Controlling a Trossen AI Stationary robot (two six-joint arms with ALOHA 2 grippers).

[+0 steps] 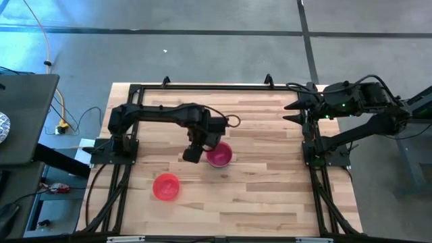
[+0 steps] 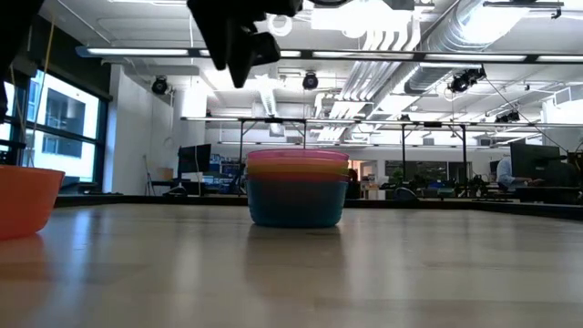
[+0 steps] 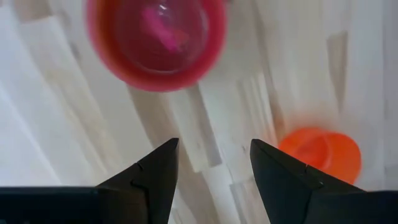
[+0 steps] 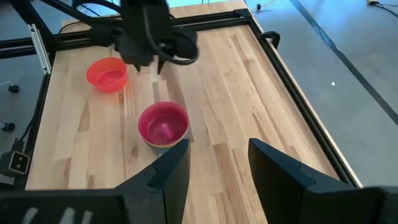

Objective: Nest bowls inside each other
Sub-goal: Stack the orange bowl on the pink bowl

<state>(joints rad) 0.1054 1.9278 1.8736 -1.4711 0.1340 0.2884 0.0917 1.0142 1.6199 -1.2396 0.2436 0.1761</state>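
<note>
Near the middle of the wooden table (image 1: 270, 189), a stack of nested bowls (image 1: 219, 155) is seen, with a pink bowl (image 4: 163, 123) on top. From the low view the stack (image 2: 297, 187) shows pink, orange-yellow and teal bands, the teal bowl (image 2: 297, 204) at the bottom; how many bowls are nested cannot be counted. The inside of the pink bowl is seen to hold a small bright pink thing. One red bowl (image 1: 166, 186) stands alone, well apart from the stack, nearer the front edge on the left side; it is empty.

The bowls are judged to be light, stiff plastic with smooth, somewhat slippery walls, unlikely to break. The red bowl is best taken by its thin rim, one finger inside and one outside, since the round wall offers little else to pinch. A light bowl may slide or tip if nudged before the fingers close.

The left gripper (image 3: 213, 168) is held above the table just beside the stack, between it and the red bowl, with its fingers spread and nothing held. The right gripper (image 4: 217, 167) is parked at the far right edge of the table, fingers apart and empty.
</note>
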